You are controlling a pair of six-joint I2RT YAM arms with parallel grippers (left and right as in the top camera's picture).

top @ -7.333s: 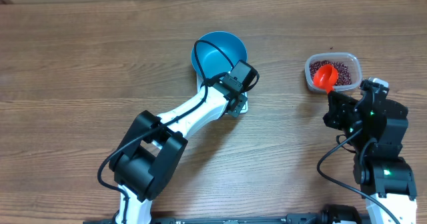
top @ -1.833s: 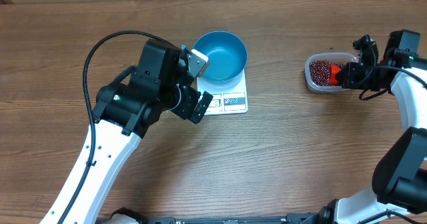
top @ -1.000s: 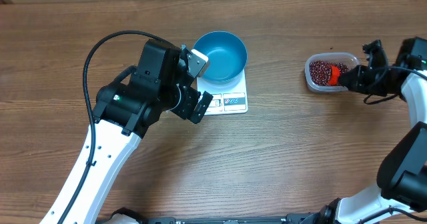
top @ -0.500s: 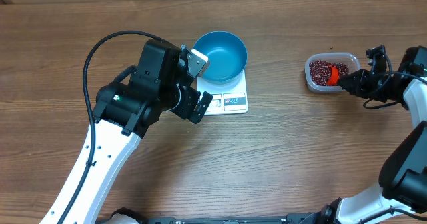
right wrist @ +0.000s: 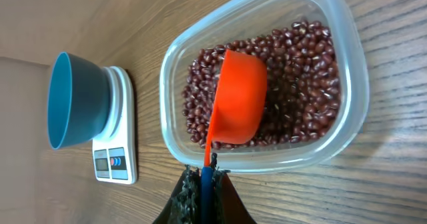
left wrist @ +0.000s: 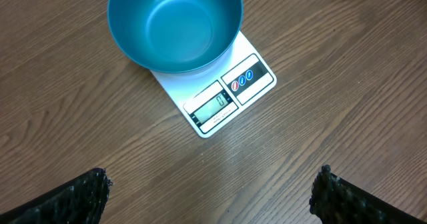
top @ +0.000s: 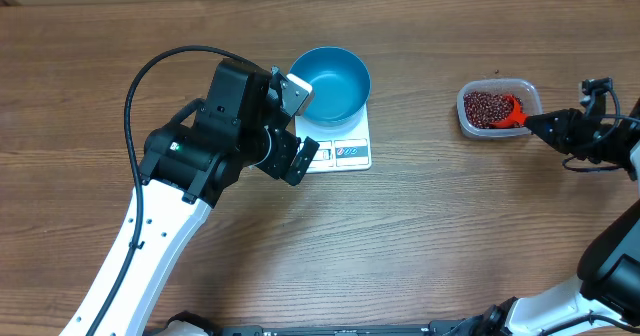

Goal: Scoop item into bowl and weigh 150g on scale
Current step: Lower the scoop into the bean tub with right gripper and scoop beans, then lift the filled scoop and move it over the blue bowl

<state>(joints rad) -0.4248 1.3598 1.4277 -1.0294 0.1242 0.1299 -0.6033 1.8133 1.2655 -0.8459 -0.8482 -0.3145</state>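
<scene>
The step in hand looks like the first loading of the scoop; the round deep bright-blue bowl (left wrist: 175, 24) sits empty on the small flat white rectangular kitchen scale (left wrist: 227, 97), covering the part away from its display, whose reading is too small to make out.

Well apart from the scale, on the right arm's side, stands the clear rounded-rectangular plastic tub (right wrist: 353, 111) with the heap of small dark red-brown beans (right wrist: 300, 71); the orange plastic scoop (right wrist: 240, 97) lies on that heap with its rounded back showing, so it probably holds little yet; the right fingers (right wrist: 190, 201) are clamped tight on its thin handle, just outside the tub's rim.

The next move calls for digging the cup under the beans, turning it level, lifting it over the rim, then carrying it across the wooden surface (top: 450, 236) to the bowl without tipping.

The left fingers (left wrist: 83, 197) are spread wide and grip nothing; they hover above the surface on the display side of the scale; that arm's bulk lies on the scale's far side from the tub, so the path from tub to bowl seems free; a spill over the rim is the likelier trouble.
</scene>
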